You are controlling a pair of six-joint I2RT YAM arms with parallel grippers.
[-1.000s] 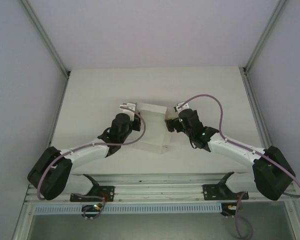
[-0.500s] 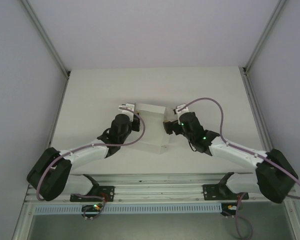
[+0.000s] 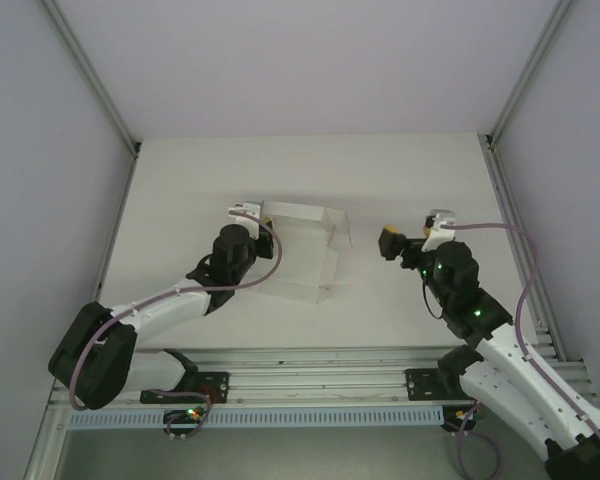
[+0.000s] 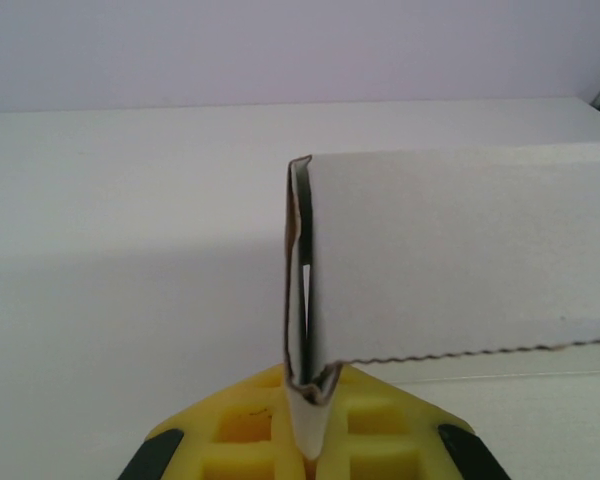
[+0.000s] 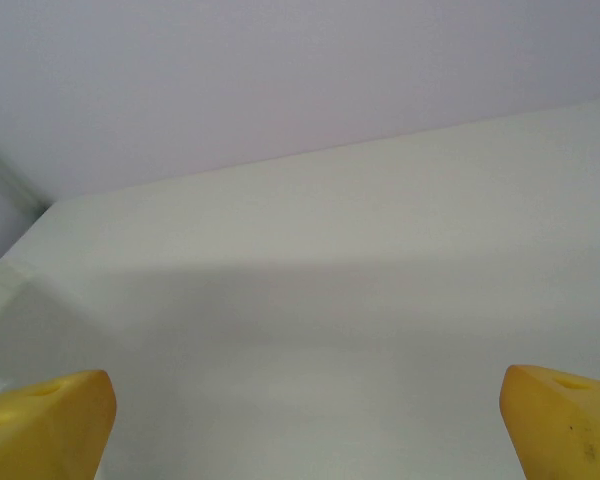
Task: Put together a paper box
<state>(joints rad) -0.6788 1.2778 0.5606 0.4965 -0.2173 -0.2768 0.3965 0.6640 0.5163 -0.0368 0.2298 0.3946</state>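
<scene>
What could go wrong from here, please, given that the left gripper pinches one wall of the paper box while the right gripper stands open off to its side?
1. The left gripper is shut on a thin doubled wall of the paper box; the card could crease or slip out if pulled.
2. The right gripper is open and apart from the box, so the unsupported flap facing it may spring open, or the box may swivel on the table.
</scene>
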